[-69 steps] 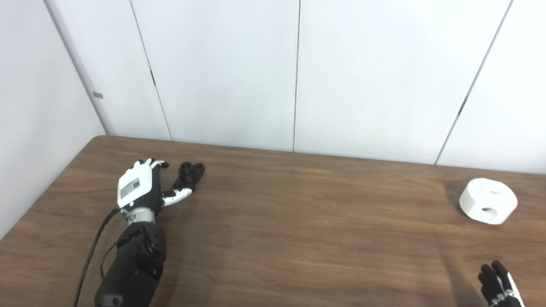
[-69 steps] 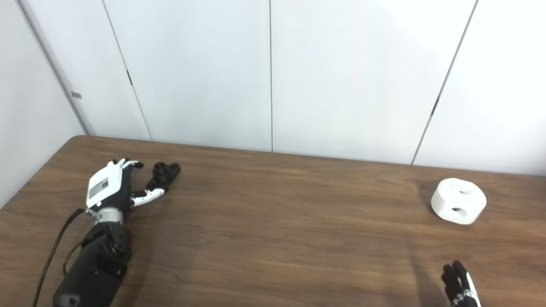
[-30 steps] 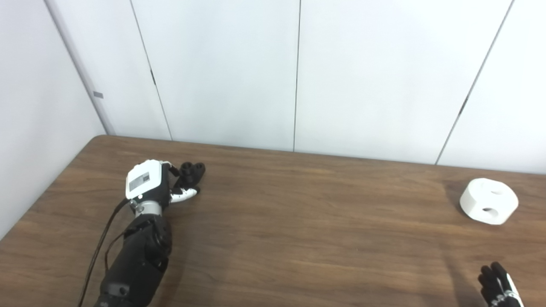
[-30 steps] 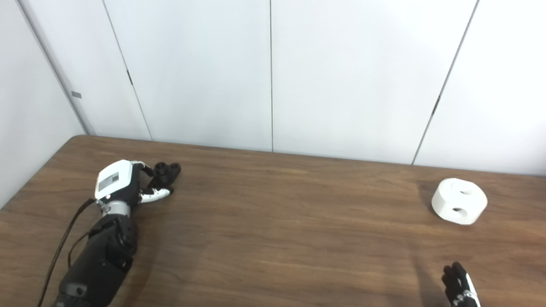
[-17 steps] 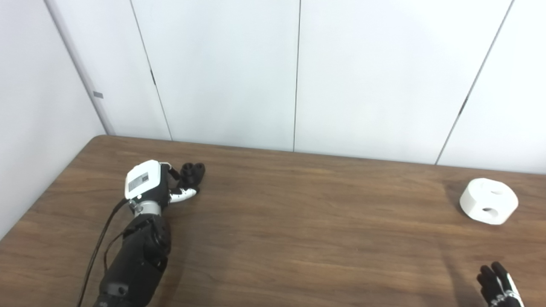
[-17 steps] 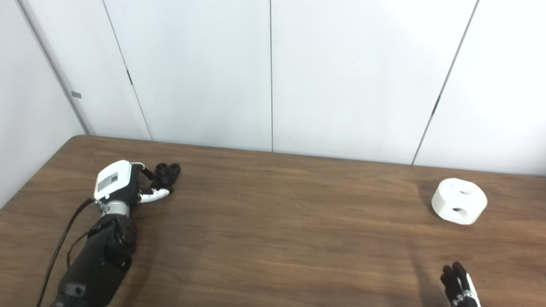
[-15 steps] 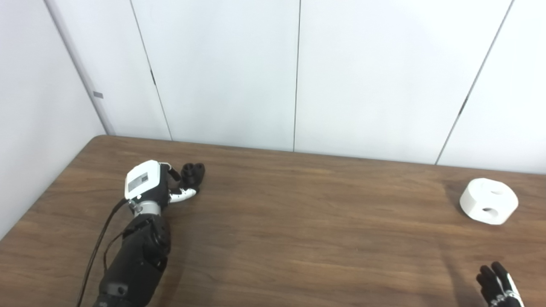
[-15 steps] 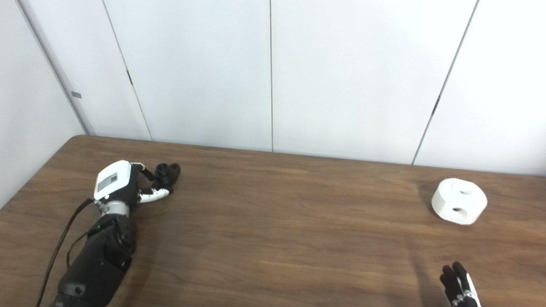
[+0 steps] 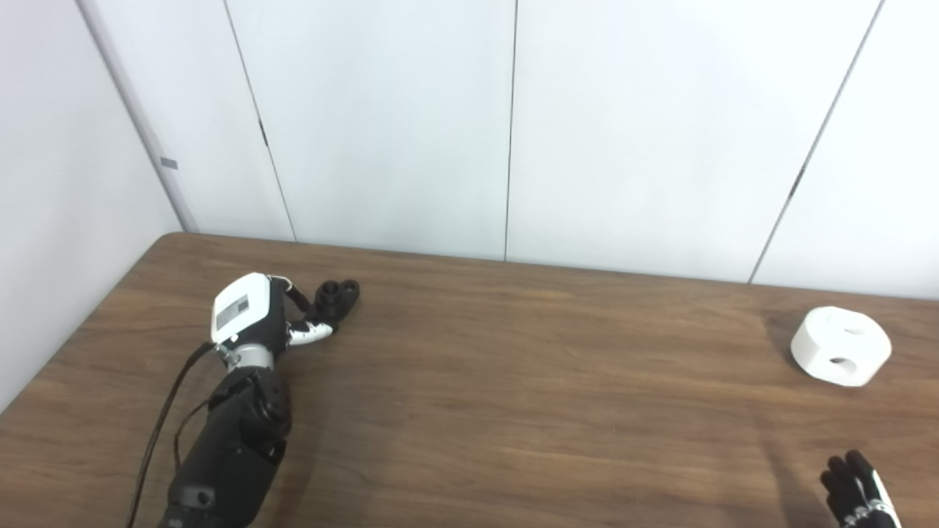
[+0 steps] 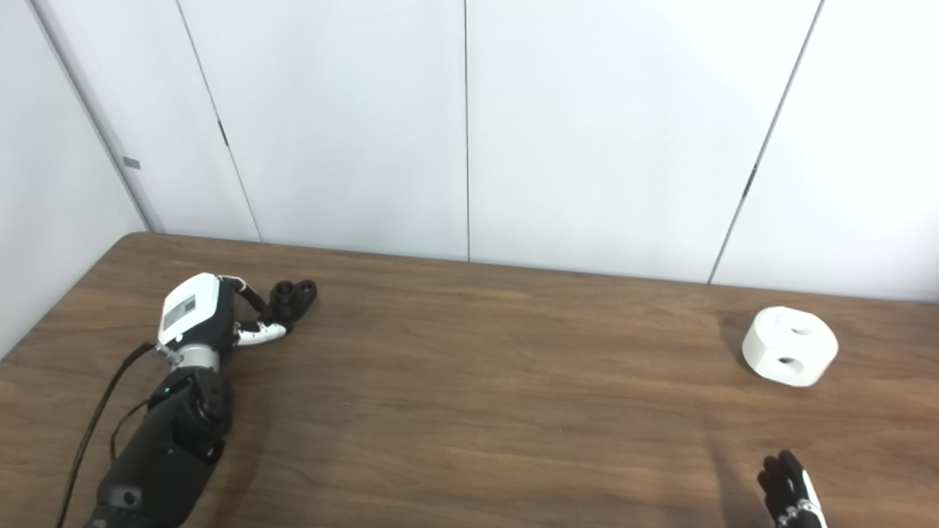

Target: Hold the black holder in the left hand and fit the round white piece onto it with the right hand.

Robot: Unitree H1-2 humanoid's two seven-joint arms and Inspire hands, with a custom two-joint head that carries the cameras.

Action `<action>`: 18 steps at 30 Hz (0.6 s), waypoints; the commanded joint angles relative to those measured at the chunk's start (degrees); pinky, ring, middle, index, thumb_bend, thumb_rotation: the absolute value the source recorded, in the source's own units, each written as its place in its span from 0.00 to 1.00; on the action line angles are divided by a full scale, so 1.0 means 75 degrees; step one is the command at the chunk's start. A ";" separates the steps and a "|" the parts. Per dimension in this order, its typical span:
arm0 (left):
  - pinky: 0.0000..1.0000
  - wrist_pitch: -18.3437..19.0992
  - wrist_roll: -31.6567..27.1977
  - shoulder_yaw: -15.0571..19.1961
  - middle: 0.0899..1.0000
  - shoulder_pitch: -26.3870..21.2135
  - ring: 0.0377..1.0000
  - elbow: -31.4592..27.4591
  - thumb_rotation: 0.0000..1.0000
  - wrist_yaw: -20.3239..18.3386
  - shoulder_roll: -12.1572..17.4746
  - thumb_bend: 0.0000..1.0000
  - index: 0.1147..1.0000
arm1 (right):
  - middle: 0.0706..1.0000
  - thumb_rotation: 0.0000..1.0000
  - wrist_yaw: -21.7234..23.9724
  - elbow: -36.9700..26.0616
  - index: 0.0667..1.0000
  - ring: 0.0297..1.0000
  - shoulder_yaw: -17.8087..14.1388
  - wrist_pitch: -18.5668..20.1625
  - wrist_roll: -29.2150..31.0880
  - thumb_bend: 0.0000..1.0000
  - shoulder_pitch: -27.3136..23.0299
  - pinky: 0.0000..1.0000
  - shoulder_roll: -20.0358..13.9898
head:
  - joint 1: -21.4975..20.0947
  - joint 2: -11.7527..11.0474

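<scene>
The black holder (image 9: 336, 295) is at the table's far left, tipped a little. My left hand (image 9: 249, 317) has its fingers and thumb curled around the holder's near end. The round white piece (image 9: 840, 346), with two holes showing, lies on the wood at the far right with nothing touching it. Only the dark fingertips of my right hand (image 9: 855, 493) poke in at the bottom right corner, stretched out and holding nothing, well short of the white piece (image 10: 789, 346).
The brown wooden table (image 9: 513, 396) runs across the whole view. White wall panels stand right behind its far edge. A black cable hangs along my left forearm (image 9: 227, 440).
My left hand's fingers went from spread beside the holder to curled around it. In the last half second the holder has shifted slightly up and to the right and turned. The right hand has stayed put.
</scene>
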 commanded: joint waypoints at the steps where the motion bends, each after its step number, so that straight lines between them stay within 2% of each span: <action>1: 1.00 0.0013 0.0034 -0.0031 0.76 -0.0182 0.90 -0.0297 0.04 -0.0042 0.0225 0.51 0.42 | 0.96 1.00 0.0043 0.0217 0.97 0.96 0.0017 0.0009 0.0064 0.57 -0.0021 1.00 0.0150 | 0.0004 0.0006; 7: 1.00 -0.0010 -0.0193 0.0013 0.77 -0.0101 0.91 -0.0448 0.04 -0.0199 0.0169 0.51 0.42 | 0.95 1.00 0.0039 0.0192 0.96 0.96 0.0014 0.0023 0.0091 0.56 -0.0018 1.00 0.0169 | 0.0004 0.0006; 18: 1.00 -0.0073 -0.0501 -0.0080 0.76 0.0317 0.90 -0.1327 0.04 -0.0833 0.0254 0.51 0.42 | 0.94 1.00 0.0013 0.0160 0.95 0.94 0.0022 0.0040 0.0052 0.57 -0.0038 1.00 0.0203 | -0.0084 0.0074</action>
